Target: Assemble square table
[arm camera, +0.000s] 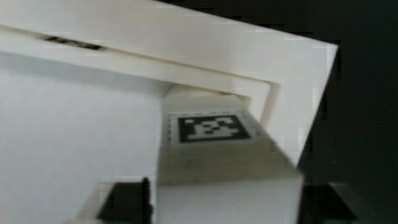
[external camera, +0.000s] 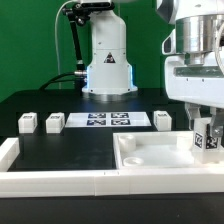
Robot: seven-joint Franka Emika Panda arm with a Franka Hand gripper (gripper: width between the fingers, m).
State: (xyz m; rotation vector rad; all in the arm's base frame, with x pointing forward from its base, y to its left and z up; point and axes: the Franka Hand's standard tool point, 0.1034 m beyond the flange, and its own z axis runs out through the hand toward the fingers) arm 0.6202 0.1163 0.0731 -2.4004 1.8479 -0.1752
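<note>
In the exterior view the gripper (external camera: 205, 128) hangs over the square tabletop (external camera: 150, 155) at that view's right. A tagged leg (external camera: 206, 140) stands upright between its fingers, and a spare leg (external camera: 162, 119) lies just beside the marker board (external camera: 103, 120). The wrist view shows the tagged leg in the rim's inner corner. Whether the fingers (arm camera: 125, 203) clench it or have let go, I cannot tell.

The marker board (external camera: 105, 121) lies flat on the black table (external camera: 70, 150), behind a white border bar (external camera: 55, 181).
</note>
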